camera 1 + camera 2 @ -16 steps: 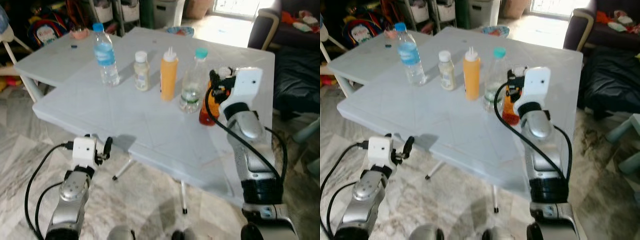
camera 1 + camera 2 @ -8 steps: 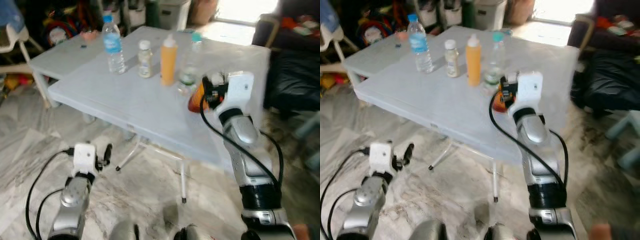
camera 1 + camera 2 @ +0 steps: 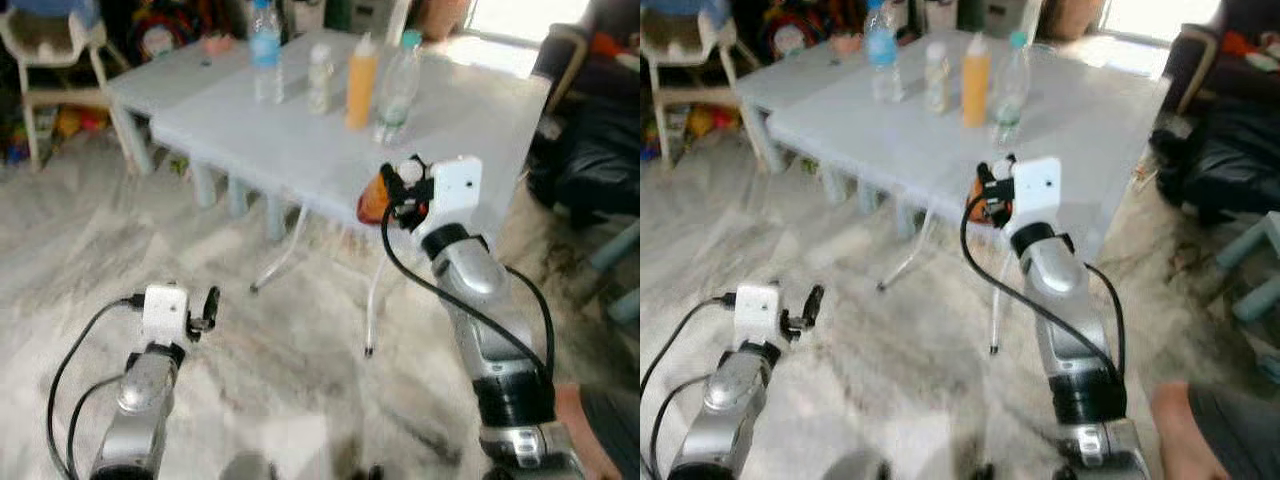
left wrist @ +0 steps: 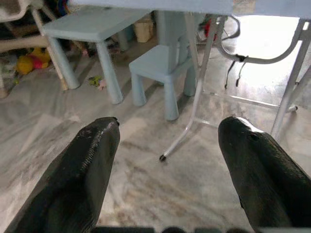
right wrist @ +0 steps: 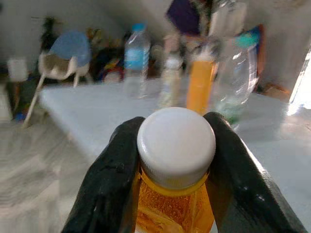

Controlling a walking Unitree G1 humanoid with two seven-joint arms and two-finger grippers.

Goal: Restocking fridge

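One orange bottle (image 5: 174, 204) is clenched at the neck by the right pincer (image 3: 395, 195), held off the worktop (image 3: 300, 140) edge. Four bottles (image 3: 335, 65) remain on the worktop. The left pincer (image 4: 165, 160) is released, idle. Delivery is judged pending.

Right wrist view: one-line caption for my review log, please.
Right gripper clamped around the white-capped orange bottle, with four more bottles standing behind on the white table.

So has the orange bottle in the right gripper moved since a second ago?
Yes. The orange bottle, clamped in the right gripper, stood on the white table beside the clear bottle; now it is carried off past the table's near edge.
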